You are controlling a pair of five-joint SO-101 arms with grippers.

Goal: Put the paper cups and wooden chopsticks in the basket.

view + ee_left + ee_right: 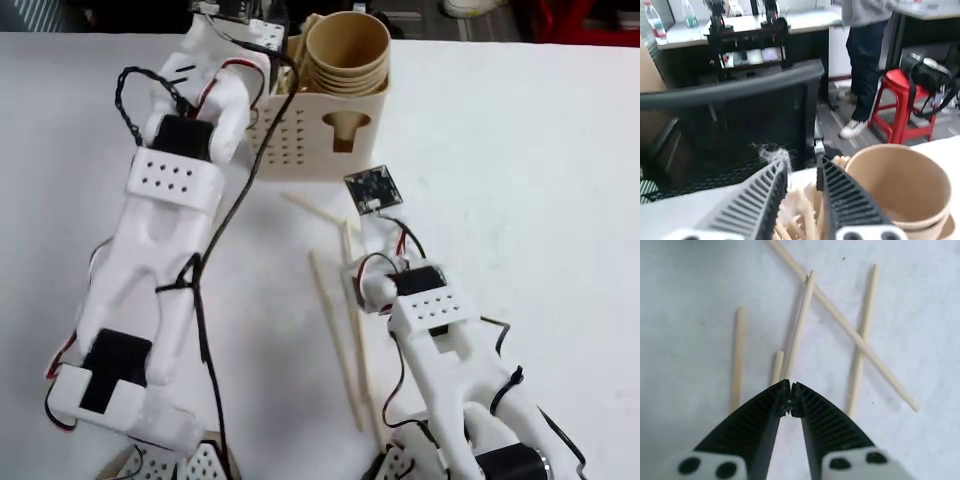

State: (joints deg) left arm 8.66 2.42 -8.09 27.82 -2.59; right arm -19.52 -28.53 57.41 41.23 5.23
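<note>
Stacked paper cups (346,52) stand in the cream basket (318,135) at the table's far edge. My left gripper (802,167) hangs over the basket, slightly open and holding nothing, with the top paper cup (900,192) beside it and wooden chopsticks (799,222) in the basket below. Several wooden chopsticks (333,330) lie loose on the white table in front of the basket. My right gripper (790,392) is shut just above them; one chopstick (800,325) runs up to its tips, and a long chopstick (845,322) lies crossed over others.
The left arm (170,190) stretches along the table's left side to the basket. The right arm (435,315) comes in from the near right. Beyond the far edge are a black chair (740,115), a red stool (900,105) and a standing person.
</note>
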